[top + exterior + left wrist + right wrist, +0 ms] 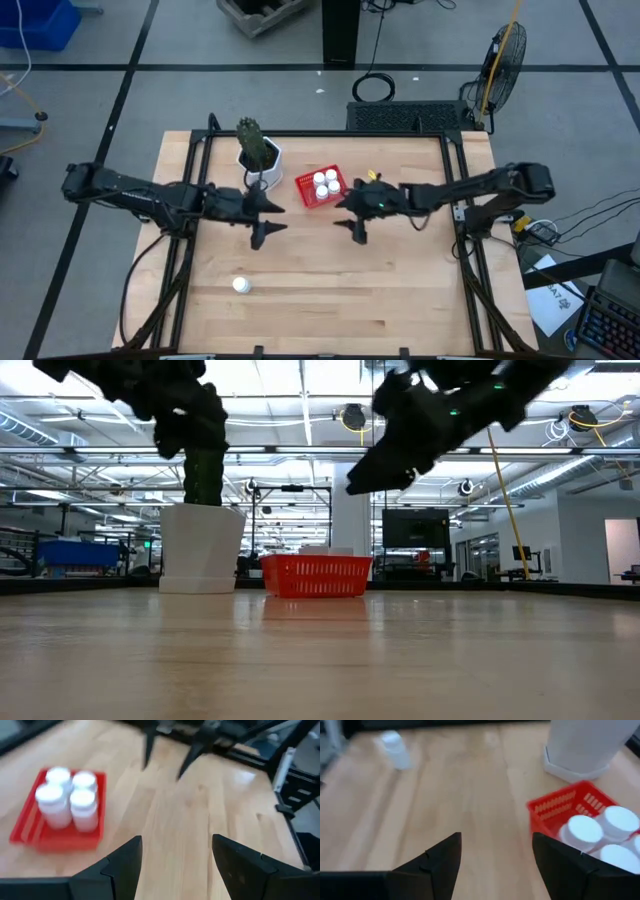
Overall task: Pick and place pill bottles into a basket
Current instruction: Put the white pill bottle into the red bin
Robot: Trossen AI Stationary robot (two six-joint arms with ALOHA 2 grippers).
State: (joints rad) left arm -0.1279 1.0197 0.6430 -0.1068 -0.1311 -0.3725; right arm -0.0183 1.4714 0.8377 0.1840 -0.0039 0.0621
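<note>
The red mesh basket [320, 187] stands at the table's far middle with several white pill bottles [67, 800] upright in it. One more white pill bottle [241, 286] stands alone on the table near the front left; it also shows in the right wrist view [395, 750]. My left gripper [270, 222] is open and empty, above the table just left of and nearer than the basket. My right gripper [348, 222] is open and empty, just right of and nearer than the basket. The two grippers face each other.
A white hexagonal pot with a green cactus [258, 155] stands just left of the basket, behind my left arm. Bare wooden table [350, 290] stretches across the front half. Dark frame rails [465, 240] run along the table's sides.
</note>
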